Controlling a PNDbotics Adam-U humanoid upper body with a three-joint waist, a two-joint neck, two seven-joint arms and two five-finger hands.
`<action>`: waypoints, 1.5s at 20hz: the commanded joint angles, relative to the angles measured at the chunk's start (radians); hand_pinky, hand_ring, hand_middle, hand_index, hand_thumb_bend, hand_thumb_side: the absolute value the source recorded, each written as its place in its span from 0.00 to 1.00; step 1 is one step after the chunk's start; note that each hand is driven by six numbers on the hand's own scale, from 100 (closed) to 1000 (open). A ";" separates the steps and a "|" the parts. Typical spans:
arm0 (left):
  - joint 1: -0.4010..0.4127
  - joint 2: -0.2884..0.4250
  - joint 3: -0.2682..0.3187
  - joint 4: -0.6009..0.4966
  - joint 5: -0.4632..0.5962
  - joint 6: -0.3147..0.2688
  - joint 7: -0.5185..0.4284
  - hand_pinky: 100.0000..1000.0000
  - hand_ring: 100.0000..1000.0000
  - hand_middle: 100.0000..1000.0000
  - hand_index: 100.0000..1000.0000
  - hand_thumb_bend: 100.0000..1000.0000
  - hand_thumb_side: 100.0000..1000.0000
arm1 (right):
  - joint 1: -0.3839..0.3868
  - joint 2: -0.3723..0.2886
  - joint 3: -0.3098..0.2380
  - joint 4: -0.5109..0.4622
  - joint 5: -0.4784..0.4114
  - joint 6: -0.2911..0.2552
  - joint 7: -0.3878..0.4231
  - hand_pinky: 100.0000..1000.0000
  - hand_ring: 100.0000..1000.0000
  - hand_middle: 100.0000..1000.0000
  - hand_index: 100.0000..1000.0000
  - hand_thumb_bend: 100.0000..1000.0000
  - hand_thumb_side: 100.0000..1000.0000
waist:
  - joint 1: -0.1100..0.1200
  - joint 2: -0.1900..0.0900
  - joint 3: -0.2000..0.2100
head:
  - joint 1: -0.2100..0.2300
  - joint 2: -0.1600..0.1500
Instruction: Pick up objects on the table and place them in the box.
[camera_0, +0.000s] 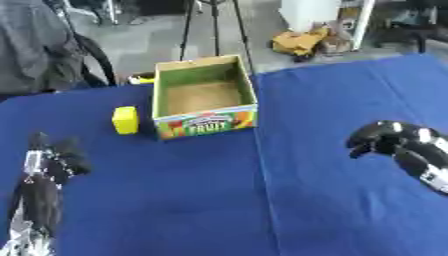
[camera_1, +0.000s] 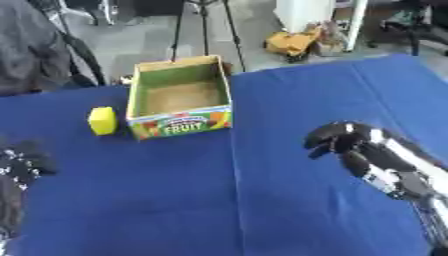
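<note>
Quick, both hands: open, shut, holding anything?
Left hand: fingers curled, holding nothing.
Right hand: fingers curled, holding nothing.

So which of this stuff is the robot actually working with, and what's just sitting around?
Part of the job:
- yellow block on the blue table
- open cardboard box marked FRUIT, looks empty
- left hand and right hand, both holding nothing

Just lying about:
- tripod legs behind the table
- yellow-brown heap on the floor
</note>
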 joint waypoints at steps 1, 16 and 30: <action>-0.011 0.022 0.006 -0.018 -0.005 0.001 -0.001 0.55 0.45 0.47 0.70 0.31 1.00 | -0.006 -0.017 -0.012 -0.020 -0.001 0.000 -0.002 0.69 0.76 0.71 0.78 0.20 0.56 | -0.005 -0.007 0.001 | -0.001 -0.007; -0.060 0.094 0.007 -0.001 -0.039 0.032 -0.024 0.56 0.46 0.48 0.72 0.31 0.96 | -0.006 -0.018 -0.010 -0.020 -0.001 -0.001 -0.001 0.69 0.76 0.71 0.78 0.20 0.56 | -0.004 -0.010 -0.004 | 0.001 -0.007; -0.429 0.534 -0.004 0.389 -0.611 0.141 -0.409 0.68 0.65 0.68 0.87 0.70 0.45 | -0.008 -0.031 0.004 -0.019 0.003 -0.004 0.013 0.69 0.76 0.71 0.78 0.20 0.56 | 0.011 -0.013 -0.047 | 0.021 -0.024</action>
